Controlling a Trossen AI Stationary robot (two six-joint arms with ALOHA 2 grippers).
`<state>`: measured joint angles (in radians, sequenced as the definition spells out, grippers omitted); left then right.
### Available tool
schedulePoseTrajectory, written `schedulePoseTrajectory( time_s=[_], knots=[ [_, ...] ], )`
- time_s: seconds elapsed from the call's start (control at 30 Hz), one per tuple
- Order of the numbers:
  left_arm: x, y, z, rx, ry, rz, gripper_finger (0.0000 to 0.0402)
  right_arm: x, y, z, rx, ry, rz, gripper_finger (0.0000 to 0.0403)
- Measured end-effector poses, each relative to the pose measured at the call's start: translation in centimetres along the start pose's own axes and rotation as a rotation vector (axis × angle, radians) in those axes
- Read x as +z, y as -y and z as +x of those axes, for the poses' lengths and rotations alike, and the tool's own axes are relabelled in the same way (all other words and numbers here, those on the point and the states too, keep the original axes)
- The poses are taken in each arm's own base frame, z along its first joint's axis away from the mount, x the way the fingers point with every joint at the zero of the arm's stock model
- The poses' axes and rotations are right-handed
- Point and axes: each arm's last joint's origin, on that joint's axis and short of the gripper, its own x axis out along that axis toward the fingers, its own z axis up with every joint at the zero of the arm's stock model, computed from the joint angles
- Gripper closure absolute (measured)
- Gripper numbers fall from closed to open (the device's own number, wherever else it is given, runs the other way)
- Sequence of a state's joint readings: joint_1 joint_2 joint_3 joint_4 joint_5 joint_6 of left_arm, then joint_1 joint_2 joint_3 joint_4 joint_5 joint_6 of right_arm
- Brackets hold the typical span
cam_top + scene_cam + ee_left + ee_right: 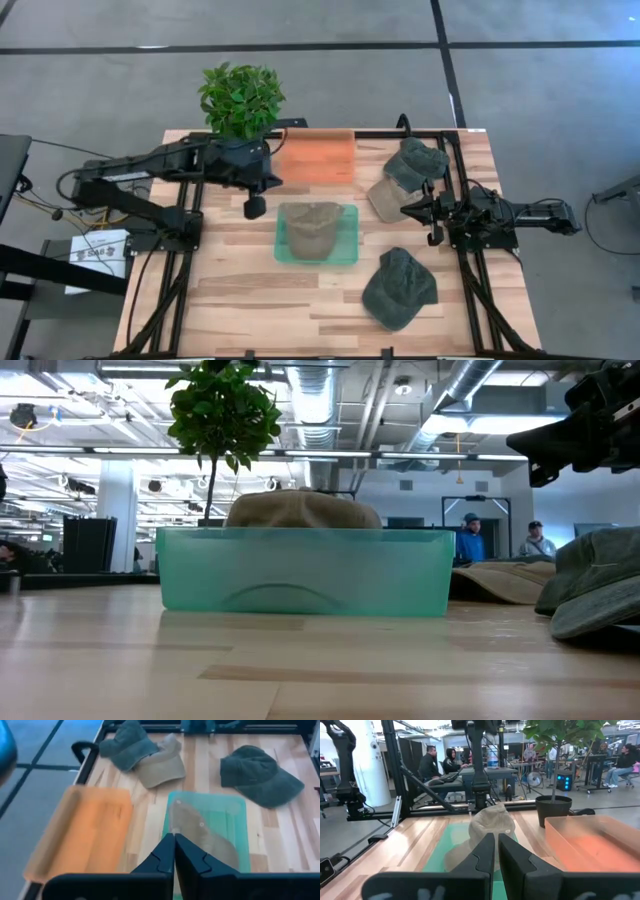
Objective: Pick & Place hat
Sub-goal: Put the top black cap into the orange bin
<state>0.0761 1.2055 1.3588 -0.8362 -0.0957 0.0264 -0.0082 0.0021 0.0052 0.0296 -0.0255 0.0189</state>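
A tan hat [314, 229] lies crown-up inside the teal bin [347, 248] at the table's middle; its crown shows above the bin wall [300, 509]. A dark green hat [399, 289] lies on the table nearer the front. Another green hat [418, 161] rests partly on a second tan hat [382, 199] near the right rear. My left gripper [255, 207] hovers left of the teal bin, shut and empty [174, 851]. My right gripper [419, 211] hovers right of the bin, shut and empty [496, 851].
An orange bin [315, 160] stands behind the teal bin. A potted plant [240, 100] is at the rear left, close to the left arm. Dark frame rails [472, 290] run along the table's sides. People sit and stand in the room beyond [431, 765].
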Motion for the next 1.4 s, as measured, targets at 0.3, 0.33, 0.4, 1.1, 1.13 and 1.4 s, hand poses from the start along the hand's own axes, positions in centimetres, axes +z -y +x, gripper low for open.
schedulePoseTrajectory(
  time_s=[0.3, 0.33, 0.4, 1.1, 1.13, 1.4],
  knots=[
    [-6.7, 0.2, 0.2, 0.006, 0.082, -0.184, 0.0401, 0.0, 0.0, 0.0, 0.001, 0.000, 0.000, 0.0386],
    [-7.2, 0.2, 0.3, 0.005, 0.079, -0.204, 0.0401, 0.0, 0.0, 0.0, 0.000, 0.001, 0.000, 0.0386],
    [-7.9, 0.3, 0.3, 0.000, 0.100, -0.240, 0.0401, 0.0, 0.0, 0.0, 0.000, -0.001, 0.000, 0.0386],
    [-10.4, 3.9, 7.1, -0.153, 0.021, -0.150, 0.0402, 0.0, 0.0, 0.0, 0.000, 0.001, 0.000, 0.0386],
    [-10.5, 4.1, 7.4, -0.151, 0.015, -0.141, 0.0402, 0.0, 0.0, 0.0, -0.003, 0.001, 0.000, 0.0386],
    [-12.5, 4.5, 7.8, -0.132, 0.171, -0.147, 0.0402, 0.0, 0.1, 0.0, -0.030, -0.002, 0.031, 0.0386]
  ],
)
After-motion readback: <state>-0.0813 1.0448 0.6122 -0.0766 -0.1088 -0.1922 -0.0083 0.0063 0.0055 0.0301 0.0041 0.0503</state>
